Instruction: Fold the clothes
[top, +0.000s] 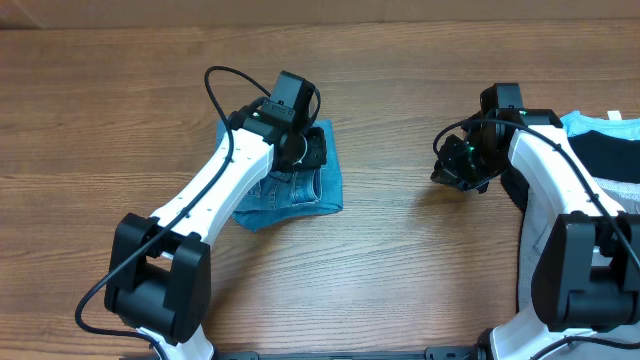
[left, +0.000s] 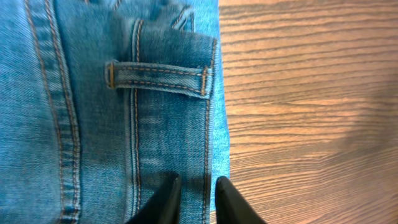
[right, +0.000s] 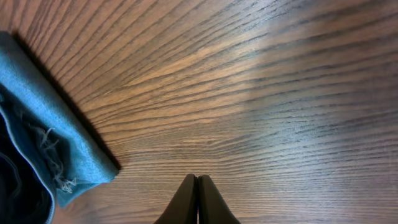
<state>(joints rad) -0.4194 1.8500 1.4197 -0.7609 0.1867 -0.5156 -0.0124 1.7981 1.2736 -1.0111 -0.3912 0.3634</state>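
The light-blue denim jeans (top: 295, 190) lie folded into a small packet left of the table's middle. In the left wrist view their seams and a belt loop (left: 158, 76) fill the left half. My left gripper (top: 306, 150) hovers over the packet's far right edge; its jaws (left: 198, 198) stand slightly open, with denim showing flat between them. My right gripper (top: 455, 168) is shut and empty over bare wood (right: 198, 199), well right of the jeans. A fold of blue cloth with frayed threads (right: 43, 124) shows at the left of the right wrist view; I cannot tell which garment it is.
More clothes are piled at the table's right edge: a pale-blue top (top: 598, 124), a black garment (top: 610, 155) and pale grey cloth (top: 622, 195), partly under the right arm. Wooden tabletop (top: 400, 260) lies between the two arms.
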